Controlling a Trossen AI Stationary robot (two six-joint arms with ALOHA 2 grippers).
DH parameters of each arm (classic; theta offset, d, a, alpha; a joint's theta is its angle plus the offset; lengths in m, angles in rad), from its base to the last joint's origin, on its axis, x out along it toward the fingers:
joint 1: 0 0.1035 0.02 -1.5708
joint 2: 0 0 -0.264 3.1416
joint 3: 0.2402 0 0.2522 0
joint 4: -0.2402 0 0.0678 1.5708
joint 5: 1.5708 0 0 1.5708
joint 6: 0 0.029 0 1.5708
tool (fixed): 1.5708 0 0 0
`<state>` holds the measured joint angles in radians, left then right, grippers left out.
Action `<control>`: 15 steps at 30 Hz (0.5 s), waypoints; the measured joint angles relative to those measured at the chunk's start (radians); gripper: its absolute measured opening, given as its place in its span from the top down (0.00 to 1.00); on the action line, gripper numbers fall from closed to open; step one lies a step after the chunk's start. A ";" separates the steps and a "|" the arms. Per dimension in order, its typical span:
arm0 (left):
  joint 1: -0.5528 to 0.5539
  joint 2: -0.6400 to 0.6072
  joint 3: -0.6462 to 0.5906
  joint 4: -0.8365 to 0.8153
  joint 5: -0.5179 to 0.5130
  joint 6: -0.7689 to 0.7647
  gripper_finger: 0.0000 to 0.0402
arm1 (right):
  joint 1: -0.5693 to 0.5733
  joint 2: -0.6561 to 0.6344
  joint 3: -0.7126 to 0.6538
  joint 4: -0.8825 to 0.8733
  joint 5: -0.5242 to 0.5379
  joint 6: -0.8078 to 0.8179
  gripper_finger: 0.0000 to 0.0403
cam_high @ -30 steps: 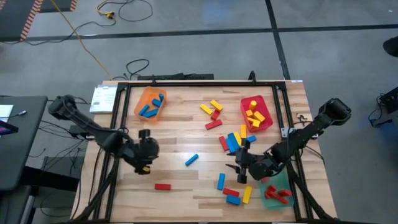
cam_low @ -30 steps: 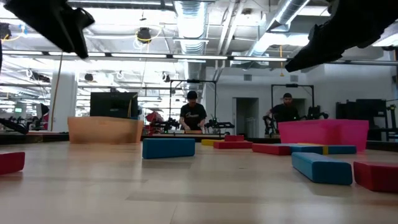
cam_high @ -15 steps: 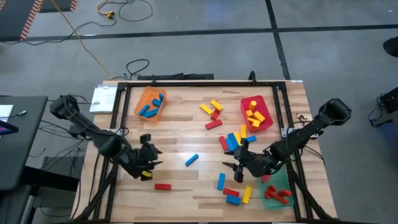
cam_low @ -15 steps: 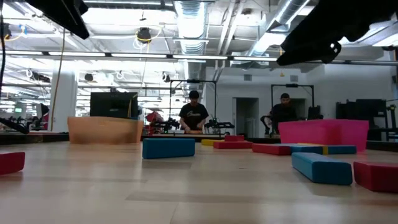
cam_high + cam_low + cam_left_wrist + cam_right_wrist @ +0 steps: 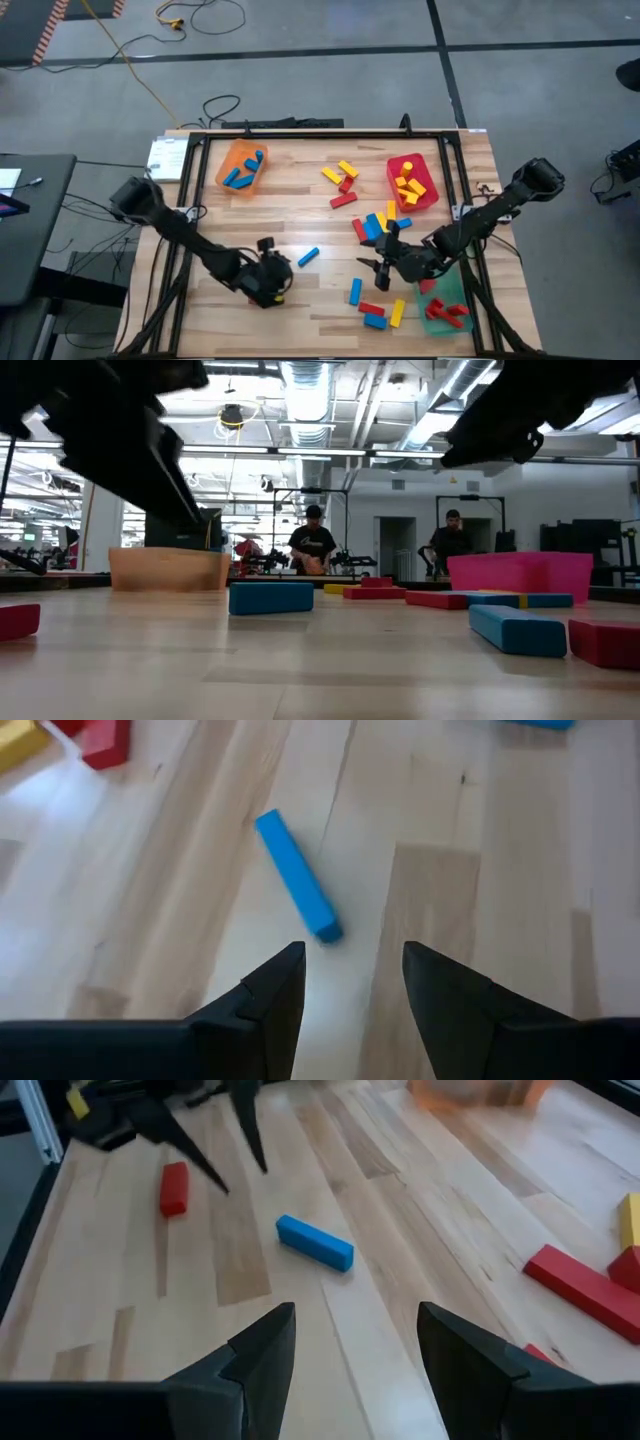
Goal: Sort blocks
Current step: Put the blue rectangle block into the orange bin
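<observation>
Lone blue block (image 5: pixel 308 257) lies diagonal; left gripper (image 5: pixel 275 281) parted, empty; right gripper (image 5: pixel 378 262) parted, empty.

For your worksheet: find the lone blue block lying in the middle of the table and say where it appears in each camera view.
High view: lone blue block, mid-table, right of the left gripper.
Low view: blue block left of centre, likely the same one.
Left wrist view, just ahead of the fingers.
Right wrist view, centre.
Shared landmark: orange tray.
</observation>
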<state>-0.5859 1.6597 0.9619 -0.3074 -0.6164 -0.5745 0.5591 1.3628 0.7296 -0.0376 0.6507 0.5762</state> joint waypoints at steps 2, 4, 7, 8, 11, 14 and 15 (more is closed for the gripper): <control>0.013 0.035 0.000 0.060 0.000 -0.012 0.59 | 0.000 0.000 0.000 -0.006 0.000 0.000 0.44; 0.025 0.062 0.000 0.096 0.001 -0.024 0.59 | 0.000 0.000 0.000 -0.009 0.000 0.000 0.44; 0.041 0.083 0.000 0.110 0.000 -0.054 0.59 | 0.000 0.000 0.000 -0.011 0.000 0.000 0.44; 0.047 0.089 0.000 0.114 0.000 -0.066 0.59 | 0.000 0.000 0.000 -0.012 0.000 0.000 0.44; 0.059 0.094 0.000 0.115 -0.002 -0.088 0.59 | 0.000 0.000 0.000 -0.015 0.000 -0.005 0.44; 0.071 0.093 0.000 0.117 -0.010 -0.093 0.59 | -0.006 0.000 0.000 -0.017 0.000 -0.008 0.44; 0.075 0.093 0.000 0.117 -0.012 -0.089 0.59 | -0.007 0.000 0.000 -0.017 0.000 -0.009 0.44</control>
<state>-0.5109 1.7523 0.9619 -0.1905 -0.6284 -0.6632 0.5523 1.3628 0.7296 -0.0550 0.6510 0.5676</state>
